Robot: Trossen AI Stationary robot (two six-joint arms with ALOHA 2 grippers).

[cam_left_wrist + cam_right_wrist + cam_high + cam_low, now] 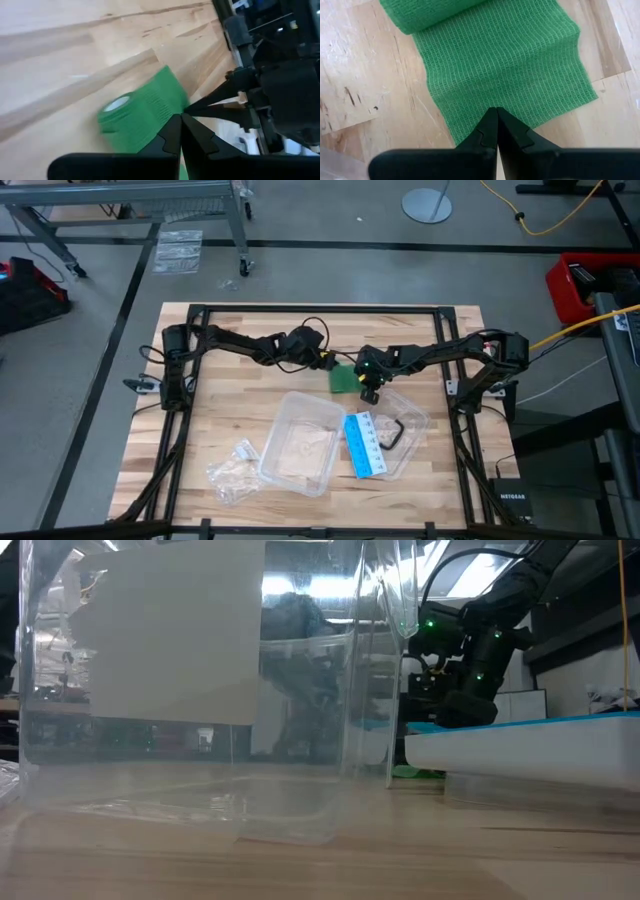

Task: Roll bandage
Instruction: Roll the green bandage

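While lying partly rolled, the green mesh fabric bandage is being flanked by clenched left gripper and right gripper, nothing grasped.

One bandage, two grippers (shut), perhaps two tubs

The bandage is green woven cloth with an open gauze-like mesh, matt and soft, partly wound into a roll. The table is pale wood in glued strips, smooth with fine grain and small dark flecks. The container is clear glossy plastic; both grippers' jaws look matt black plastic.
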